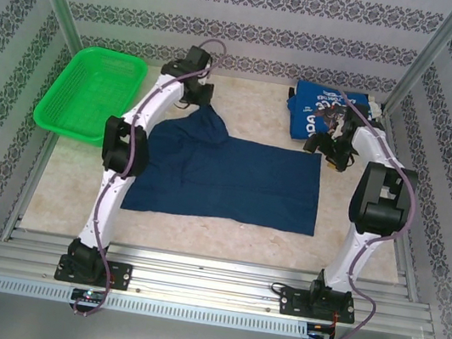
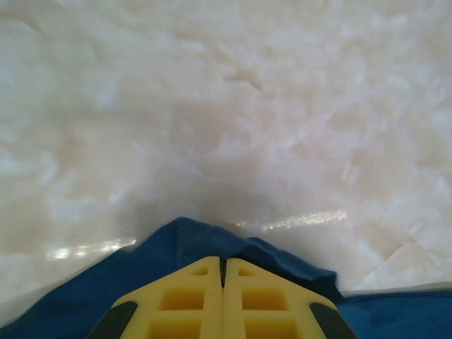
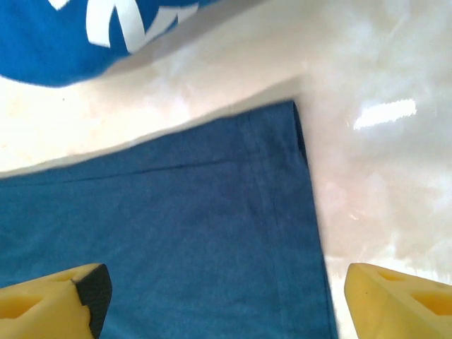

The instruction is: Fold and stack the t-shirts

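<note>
With the left tool [image 2: 223, 272] pinched shut on a far corner of the dark navy cloth t-shirt [image 1: 233, 179], the wide-open right tool [image 3: 222, 296] should straddle the opposite hem corner before closing.

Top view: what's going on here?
The left gripper is shut on the far-left corner of the navy t-shirt, which lies spread on the table and is drawn up to a peak there. The right gripper hangs open over the shirt's far-right corner, not gripping. The brighter blue t-shirt lies folded at the far right. The green basket sits far left.
</note>
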Action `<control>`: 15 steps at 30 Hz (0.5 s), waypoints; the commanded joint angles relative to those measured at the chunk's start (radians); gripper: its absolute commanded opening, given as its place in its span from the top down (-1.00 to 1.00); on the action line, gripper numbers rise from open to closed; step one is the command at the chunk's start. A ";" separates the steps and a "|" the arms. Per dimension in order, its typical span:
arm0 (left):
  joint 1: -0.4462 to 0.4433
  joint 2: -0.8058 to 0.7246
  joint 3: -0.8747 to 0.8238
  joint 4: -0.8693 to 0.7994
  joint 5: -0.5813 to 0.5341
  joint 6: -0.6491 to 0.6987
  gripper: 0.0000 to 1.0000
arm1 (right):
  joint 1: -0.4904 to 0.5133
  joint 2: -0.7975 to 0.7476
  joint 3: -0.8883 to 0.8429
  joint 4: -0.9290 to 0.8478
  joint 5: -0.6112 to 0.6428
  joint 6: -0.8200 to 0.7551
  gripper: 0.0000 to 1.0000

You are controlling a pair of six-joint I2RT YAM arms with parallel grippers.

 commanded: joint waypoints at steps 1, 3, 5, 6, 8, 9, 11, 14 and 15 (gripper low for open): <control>0.027 -0.082 0.026 0.002 -0.047 0.038 1.00 | -0.010 0.048 0.056 -0.024 0.032 -0.005 -0.61; 0.036 -0.097 0.027 -0.006 -0.063 0.034 1.00 | -0.007 0.072 0.080 -0.038 0.053 -0.014 -0.54; 0.048 -0.110 0.025 -0.017 -0.075 0.023 1.00 | -0.007 0.107 0.126 -0.072 0.080 -0.020 -0.45; 0.053 -0.114 0.024 -0.015 -0.071 0.021 1.00 | -0.008 0.127 0.151 -0.089 0.080 -0.024 -0.39; 0.059 -0.123 0.017 -0.010 -0.079 0.029 1.00 | -0.005 0.161 0.197 -0.111 0.083 -0.031 -0.34; 0.063 -0.124 0.017 -0.009 -0.078 0.029 1.00 | -0.004 0.173 0.212 -0.115 0.085 -0.032 -0.31; 0.074 -0.127 0.018 -0.010 -0.081 0.027 1.00 | -0.004 0.199 0.246 -0.123 0.091 -0.041 -0.29; 0.088 -0.134 0.019 -0.016 -0.095 0.033 1.00 | -0.001 0.240 0.312 -0.158 0.100 -0.062 -0.21; 0.095 -0.137 0.019 -0.018 -0.099 0.035 1.00 | 0.002 0.250 0.326 -0.169 0.102 -0.073 -0.19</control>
